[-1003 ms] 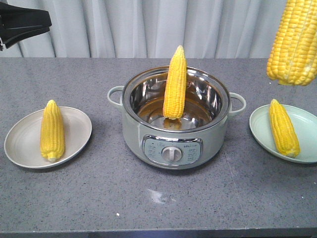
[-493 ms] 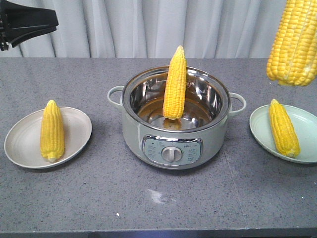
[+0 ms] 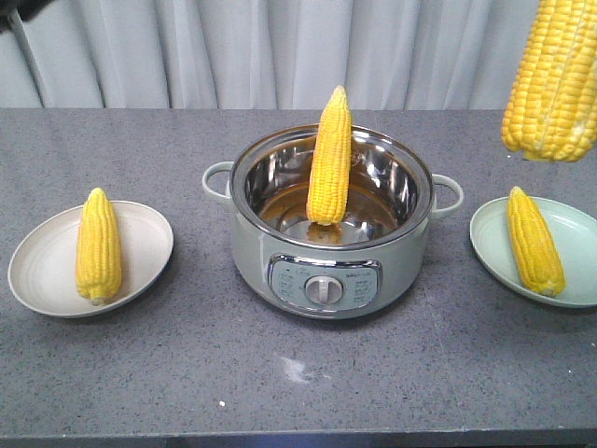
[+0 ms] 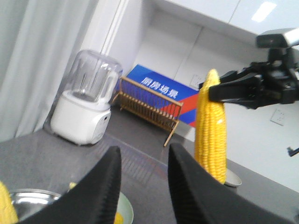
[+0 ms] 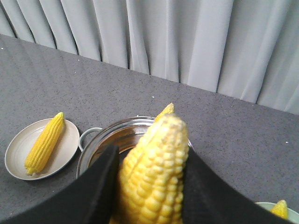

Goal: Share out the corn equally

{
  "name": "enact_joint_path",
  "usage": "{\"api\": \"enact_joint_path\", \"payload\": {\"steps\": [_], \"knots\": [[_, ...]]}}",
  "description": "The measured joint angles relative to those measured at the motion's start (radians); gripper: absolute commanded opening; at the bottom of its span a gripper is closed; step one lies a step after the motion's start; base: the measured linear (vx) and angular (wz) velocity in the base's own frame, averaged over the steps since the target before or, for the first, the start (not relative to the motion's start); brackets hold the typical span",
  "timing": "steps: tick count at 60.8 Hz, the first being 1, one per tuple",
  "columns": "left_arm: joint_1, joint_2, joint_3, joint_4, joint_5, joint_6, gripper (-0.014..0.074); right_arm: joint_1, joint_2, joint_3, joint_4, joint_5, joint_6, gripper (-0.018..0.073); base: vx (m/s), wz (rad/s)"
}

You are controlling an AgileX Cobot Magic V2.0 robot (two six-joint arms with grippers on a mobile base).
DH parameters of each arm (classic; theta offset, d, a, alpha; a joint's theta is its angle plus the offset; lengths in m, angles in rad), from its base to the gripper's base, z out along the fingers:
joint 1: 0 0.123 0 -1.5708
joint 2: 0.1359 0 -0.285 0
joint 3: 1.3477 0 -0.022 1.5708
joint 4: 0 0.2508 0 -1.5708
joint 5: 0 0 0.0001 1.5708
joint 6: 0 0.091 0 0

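Note:
One cob of corn (image 3: 98,245) lies on the beige plate (image 3: 37,289) at the left. A second cob (image 3: 330,159) stands upright inside the steel pot (image 3: 322,280) in the middle. On the green plate (image 3: 583,233) at the right lies a third cob (image 3: 534,240). A fourth cob (image 3: 552,79) hangs high above that plate, and my right gripper (image 5: 152,186) is shut on it (image 5: 159,158). In the left wrist view my left gripper (image 4: 142,161) is open and holds nothing. It is raised well above the table.
A grey curtain (image 3: 280,51) closes off the back of the grey countertop (image 3: 187,373). A white blender (image 4: 84,105) and a wooden rack (image 4: 147,105) stand at the far end in the left wrist view. The pot's side handles (image 3: 216,177) stick out toward both plates.
My left gripper has risen out of the top left corner of the front view. The cob hanging at the right and the other cobs have stayed put.

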Motion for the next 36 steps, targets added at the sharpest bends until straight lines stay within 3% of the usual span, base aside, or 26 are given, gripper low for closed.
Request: {"api": "enact_joint_path", "payload": {"steps": [14, 27, 36], "knots": [[-0.089, -0.06, 0.04, -0.166, 0.033, 0.265, 0.0239, 0.0, 0.0, 0.0, 0.0, 0.0, 0.0, -0.0004, 0.0, 0.0], [-0.186, -0.101, 0.068, -0.344, 0.183, 0.498, 0.0239, 0.0, 0.0, 0.0, 0.0, 0.0, 0.0, -0.0004, 0.0, 0.0], [-0.263, -0.13, 0.106, -0.503, 0.278, 0.717, 0.0239, 0.0, 0.0, 0.0, 0.0, 0.0, 0.0, -0.0004, 0.0, 0.0]]}}
